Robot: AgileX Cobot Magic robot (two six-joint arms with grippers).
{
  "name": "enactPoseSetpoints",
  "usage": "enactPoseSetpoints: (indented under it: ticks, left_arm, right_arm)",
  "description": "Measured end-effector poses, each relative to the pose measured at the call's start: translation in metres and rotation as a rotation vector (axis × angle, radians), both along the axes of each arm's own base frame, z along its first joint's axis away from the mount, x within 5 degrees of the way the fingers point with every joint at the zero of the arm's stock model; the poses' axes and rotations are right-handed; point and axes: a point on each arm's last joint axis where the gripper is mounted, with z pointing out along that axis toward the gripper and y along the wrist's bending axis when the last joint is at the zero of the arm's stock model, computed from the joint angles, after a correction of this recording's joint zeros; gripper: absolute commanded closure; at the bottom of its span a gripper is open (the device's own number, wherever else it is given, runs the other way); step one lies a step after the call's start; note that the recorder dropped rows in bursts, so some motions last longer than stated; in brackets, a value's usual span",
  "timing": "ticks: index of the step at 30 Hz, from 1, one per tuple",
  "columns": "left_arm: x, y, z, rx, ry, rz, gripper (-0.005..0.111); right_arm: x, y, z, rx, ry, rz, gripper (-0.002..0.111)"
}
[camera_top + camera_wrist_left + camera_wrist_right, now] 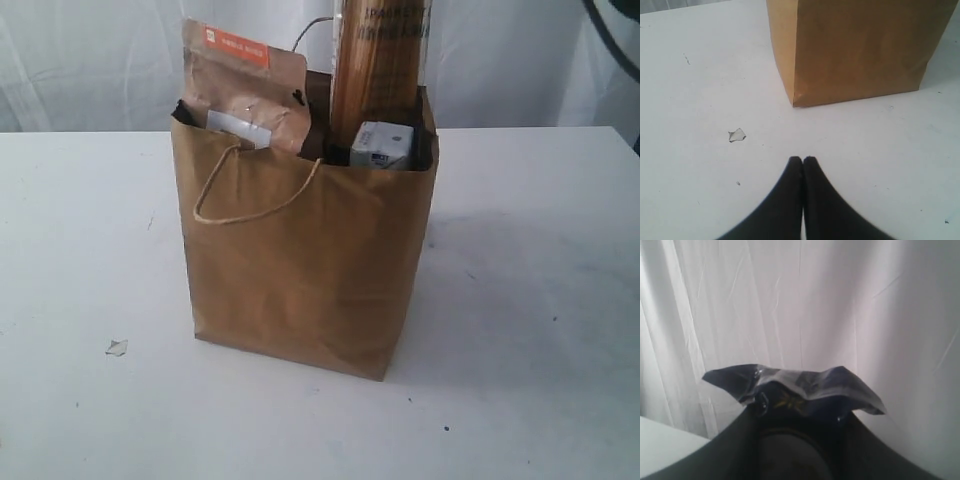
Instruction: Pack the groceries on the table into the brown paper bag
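Two left fingers [785, 200], pressed together, hover over the white surface [700, 75]; the tall brown kraft paper bag [855, 50] stands just ahead. Right fingers [732, 445] clamp the long spaghetti packet [795, 385] by its crimped top.

Left claw [803, 159]: two smooth, matte black fingers [782, 200], broad at the base and tapering to small rounded tips, with flat, straight inner faces. Right claw [800, 412]: two wide, dark grey to black fingers [725, 455] with gently curved outer edges, flanking the held packet's dark front with a faint arched rim. Finer surface detail there is lost in shadow and blur.
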Motion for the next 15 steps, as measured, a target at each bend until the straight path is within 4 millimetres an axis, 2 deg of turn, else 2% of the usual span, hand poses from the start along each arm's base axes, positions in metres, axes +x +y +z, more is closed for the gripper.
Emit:
enactPoseSetpoints:
  ticks: [9,15]
  left_arm:
    - [0.0,0.0,0.0,0.0,0.0,0.0,0.107]
    - [0.0,0.0,0.0,0.0,0.0,0.0,0.107]
  right_arm:
    - [0.003,0.026,-0.021,-0.059,0.054,0.059,0.108]
    - [-0.002,0.038,-0.022,-0.067,0.041,0.094,0.108]
